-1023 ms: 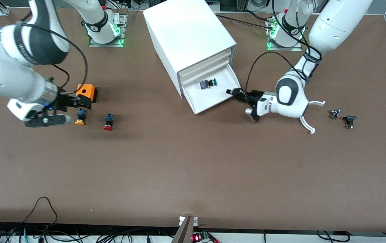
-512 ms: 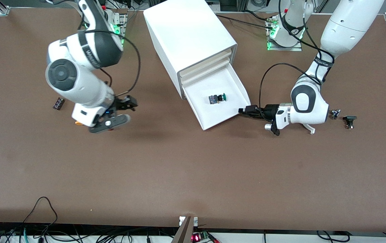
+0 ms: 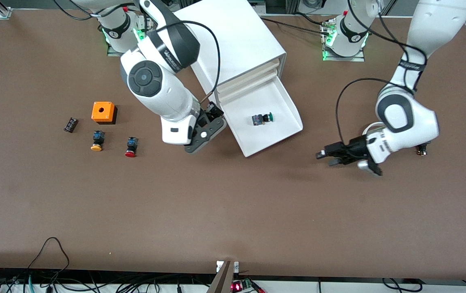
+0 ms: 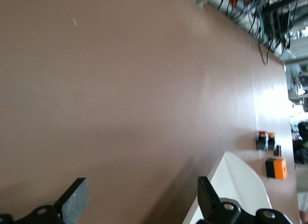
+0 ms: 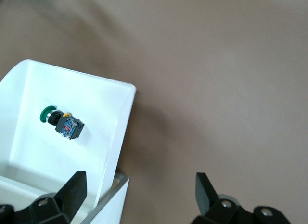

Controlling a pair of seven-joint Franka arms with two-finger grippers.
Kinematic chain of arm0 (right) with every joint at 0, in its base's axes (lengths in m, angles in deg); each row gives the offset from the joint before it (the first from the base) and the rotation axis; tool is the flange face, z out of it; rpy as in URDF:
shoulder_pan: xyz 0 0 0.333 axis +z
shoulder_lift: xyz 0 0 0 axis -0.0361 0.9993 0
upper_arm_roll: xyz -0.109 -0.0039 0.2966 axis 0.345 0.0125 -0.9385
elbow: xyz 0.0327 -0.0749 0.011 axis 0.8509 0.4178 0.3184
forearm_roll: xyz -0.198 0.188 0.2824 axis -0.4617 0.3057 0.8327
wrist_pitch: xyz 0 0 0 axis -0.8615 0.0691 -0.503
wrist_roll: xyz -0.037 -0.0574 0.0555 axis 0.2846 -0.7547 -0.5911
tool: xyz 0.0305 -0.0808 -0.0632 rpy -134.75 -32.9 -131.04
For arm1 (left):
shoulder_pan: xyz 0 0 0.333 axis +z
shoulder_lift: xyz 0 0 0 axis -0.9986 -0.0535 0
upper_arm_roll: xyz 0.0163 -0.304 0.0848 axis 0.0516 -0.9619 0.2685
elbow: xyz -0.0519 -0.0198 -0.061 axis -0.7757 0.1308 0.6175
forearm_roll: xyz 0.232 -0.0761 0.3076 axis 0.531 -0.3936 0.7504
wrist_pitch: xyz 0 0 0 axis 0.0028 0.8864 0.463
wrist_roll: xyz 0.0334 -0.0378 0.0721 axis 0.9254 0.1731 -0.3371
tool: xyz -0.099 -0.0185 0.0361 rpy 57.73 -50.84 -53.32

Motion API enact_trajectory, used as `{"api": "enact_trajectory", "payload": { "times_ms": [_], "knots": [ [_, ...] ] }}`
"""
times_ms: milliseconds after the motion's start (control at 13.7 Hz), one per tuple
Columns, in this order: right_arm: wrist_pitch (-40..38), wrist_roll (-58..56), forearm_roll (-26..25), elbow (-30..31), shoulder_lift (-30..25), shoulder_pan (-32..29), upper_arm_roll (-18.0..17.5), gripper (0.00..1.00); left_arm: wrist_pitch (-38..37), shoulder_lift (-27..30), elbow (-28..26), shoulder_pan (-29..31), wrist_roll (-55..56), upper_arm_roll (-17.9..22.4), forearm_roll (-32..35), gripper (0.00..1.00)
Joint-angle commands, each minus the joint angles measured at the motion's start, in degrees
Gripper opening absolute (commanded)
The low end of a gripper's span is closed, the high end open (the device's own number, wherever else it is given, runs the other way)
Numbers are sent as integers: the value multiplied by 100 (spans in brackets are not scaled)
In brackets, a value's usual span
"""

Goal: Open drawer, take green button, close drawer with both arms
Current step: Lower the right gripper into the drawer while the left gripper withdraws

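The brown table (image 3: 233, 211) carries a big white cabinet (image 3: 229, 44), its lowest drawer (image 3: 275, 140) pulled fully out toward the front camera. Two white arms reach over the scene. The right gripper (image 3: 212, 118) hangs beside the drawer's corner on the right arm's end, jaws apart and empty; its wrist view looks down into the tray. The left gripper (image 3: 326, 158) hovers over bare table toward the left arm's end, well apart from the drawer, jaws wide and empty. An orange box (image 3: 103, 112) sits near the right arm's end, with a yellow-capped button (image 3: 97, 141) and red-capped button (image 3: 130, 147) nearer the camera. The green-capped button (image 3: 262, 119) lies on its side inside the open drawer.
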Motion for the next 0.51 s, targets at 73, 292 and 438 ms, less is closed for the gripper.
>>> {"api": "enact_trajectory", "payload": {
  "times_ms": [73, 292, 438],
  "knots": [
    [438, -1522, 115, -300, 547, 190, -235, 100, 82, 698, 113, 97, -23, 59, 286, 100],
    [403, -2324, 97, -599, 688, 314, -490, 100, -574, 1058, 428, 141, 29, 568, 1727, 100],
    [385, -2596, 54, -608, 732, 410, -490, 100, -1322, 1129, 1015, 124, 38, 885, 2718, 100]
  ]
}}
